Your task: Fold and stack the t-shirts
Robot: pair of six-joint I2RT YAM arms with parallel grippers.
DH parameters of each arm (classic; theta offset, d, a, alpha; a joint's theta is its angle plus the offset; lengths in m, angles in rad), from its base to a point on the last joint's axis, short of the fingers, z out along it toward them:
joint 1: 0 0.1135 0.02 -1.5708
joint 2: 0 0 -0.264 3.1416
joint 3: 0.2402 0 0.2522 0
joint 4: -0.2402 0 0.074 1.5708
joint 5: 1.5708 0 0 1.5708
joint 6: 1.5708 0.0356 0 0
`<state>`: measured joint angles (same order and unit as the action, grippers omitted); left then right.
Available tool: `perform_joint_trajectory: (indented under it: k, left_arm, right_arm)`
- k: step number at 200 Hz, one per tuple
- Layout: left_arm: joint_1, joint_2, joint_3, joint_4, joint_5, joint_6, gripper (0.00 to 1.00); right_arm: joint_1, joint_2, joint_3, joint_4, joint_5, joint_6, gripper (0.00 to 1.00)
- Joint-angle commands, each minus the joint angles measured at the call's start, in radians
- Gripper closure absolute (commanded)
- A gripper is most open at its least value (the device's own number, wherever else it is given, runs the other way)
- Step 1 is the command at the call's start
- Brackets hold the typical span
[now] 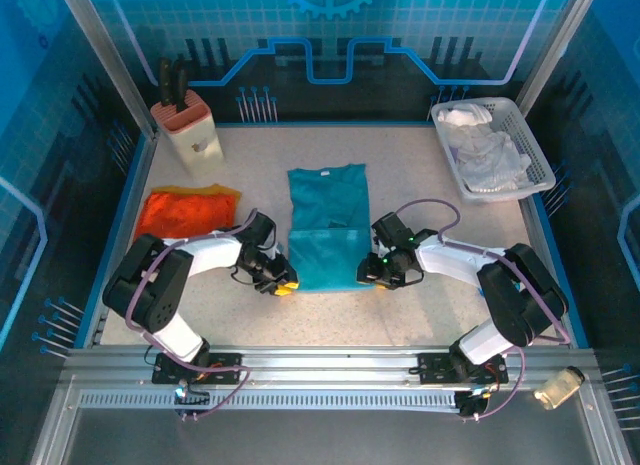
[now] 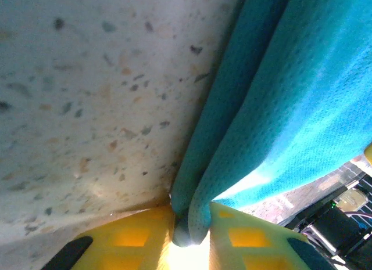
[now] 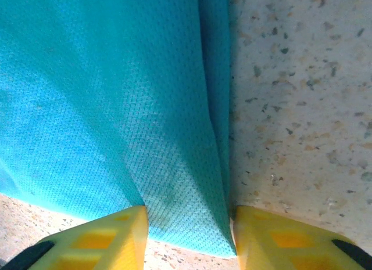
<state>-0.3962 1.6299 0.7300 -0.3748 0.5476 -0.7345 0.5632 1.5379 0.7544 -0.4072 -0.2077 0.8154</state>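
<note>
Teal t-shirt point(image 1: 328, 220) corners between left tool point(image 2: 192, 226), right tool point(image 3: 189, 226)

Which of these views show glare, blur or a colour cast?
Top external: a blue cast from the lit walls, sharp throughout. Left wrist: white glare between the yellow fingers, just below the fold of the teal t-shirt; speckled table slightly soft. Right wrist: even light, cloth weave crisp.

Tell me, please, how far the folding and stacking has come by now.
Done: the orange t-shirt lies at the left as a compact, seemingly folded patch; the teal t-shirt is a long rectangle. In hand: the left gripper pinches its near left edge; the right gripper straddles the near right edge, jaws apart. Left: fold the teal one up, then stack both.
</note>
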Motion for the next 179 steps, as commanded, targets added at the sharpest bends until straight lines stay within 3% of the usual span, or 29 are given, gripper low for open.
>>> perform_joint_trajectory:
  k: [1,66,140,179]
  left_arm:
    - [-0.015,0.044,0.037,0.136,-0.023,0.003,0.82]
    - [-0.020,0.036,0.045,0.111,-0.039,0.018,0.91]
    - [-0.027,0.025,0.056,0.063,-0.062,0.050,1.00]
    - [-0.029,-0.010,0.049,0.039,-0.074,0.063,1.00]
  right_arm:
    - [0.038,0.030,0.022,0.056,-0.035,-0.007,0.59]
    - [0.038,0.018,0.020,0.057,-0.022,0.004,0.71]
    - [0.027,-0.004,0.018,0.038,0.000,0.002,1.00]
    - [0.019,-0.041,-0.006,0.030,0.004,-0.015,1.00]
